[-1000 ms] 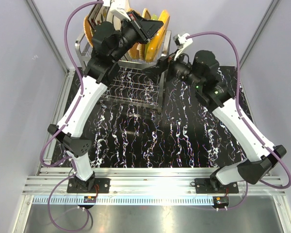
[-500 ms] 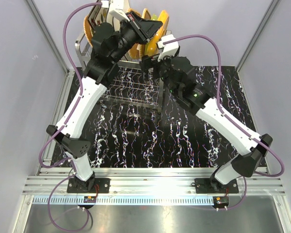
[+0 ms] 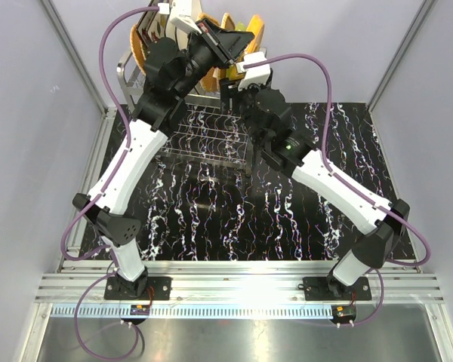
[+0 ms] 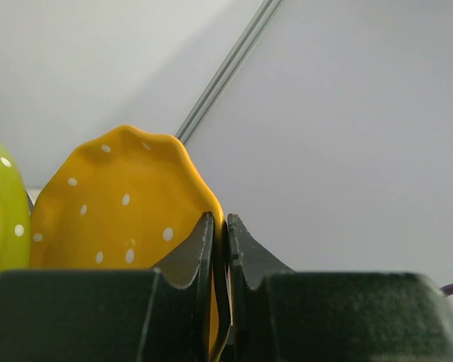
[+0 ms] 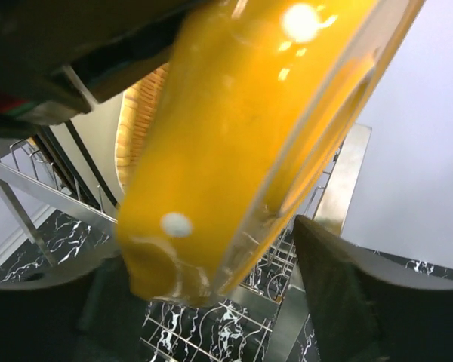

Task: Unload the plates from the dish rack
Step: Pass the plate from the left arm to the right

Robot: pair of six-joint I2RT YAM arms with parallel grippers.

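left gripper (image 3: 241,39) hangs over the dish rack (image 3: 211,139) at the table's far edge, with the right gripper (image 3: 230,81) just below it. left wrist: jaws pinch the rim of a yellow dotted plate (image 4: 113,219). right wrist: jaws stand wide apart, either side of that plate's lower edge.

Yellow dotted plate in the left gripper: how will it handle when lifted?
Probably stiff: the yellow plate holds its wavy shape. Its glossy glaze may slip, since the left gripper pinches only the rim. Looks ceramic, so likely breakable.
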